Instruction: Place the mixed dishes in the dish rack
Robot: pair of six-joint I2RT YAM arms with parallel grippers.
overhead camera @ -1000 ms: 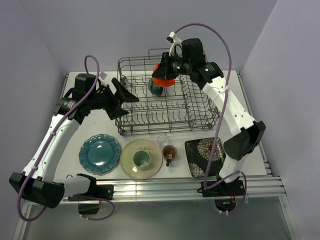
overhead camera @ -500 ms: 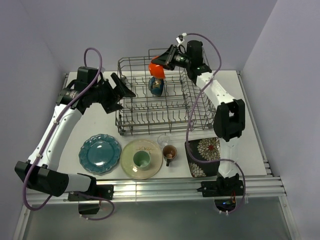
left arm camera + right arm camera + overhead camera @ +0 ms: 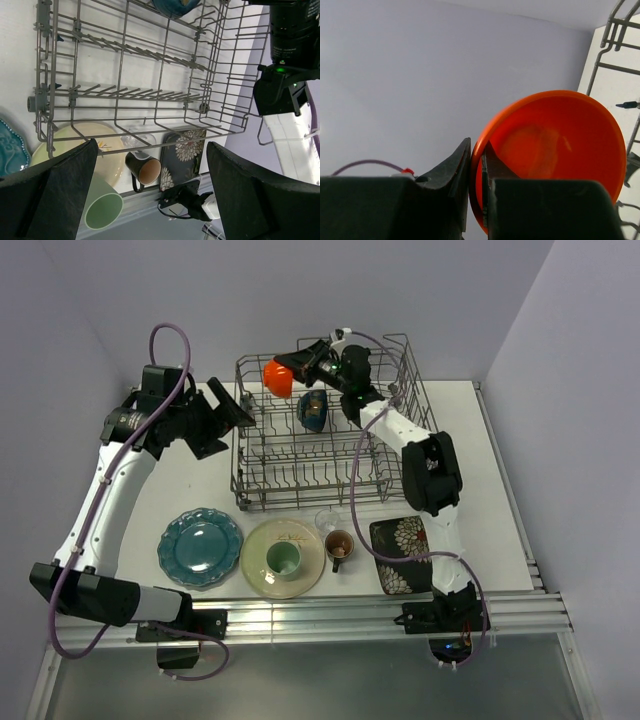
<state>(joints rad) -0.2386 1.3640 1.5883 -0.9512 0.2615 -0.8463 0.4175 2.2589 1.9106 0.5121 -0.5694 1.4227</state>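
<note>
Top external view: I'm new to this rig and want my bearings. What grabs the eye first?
The glossy red-orange bowl, pinched by its rim in the right gripper above the far left part of the large grey wire dish rack. Next, the row of unloaded dishes along the near edge, from the teal scalloped plate to the black square floral plate.

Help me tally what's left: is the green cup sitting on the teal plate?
No, the green cup stands on the cream plate, with the teal plate beside it.

Lab test cell, bare lavender walls (image 3: 300, 280) around a white table (image 3: 490, 460), aluminium rail frame (image 3: 330, 612) at its near edge
</note>
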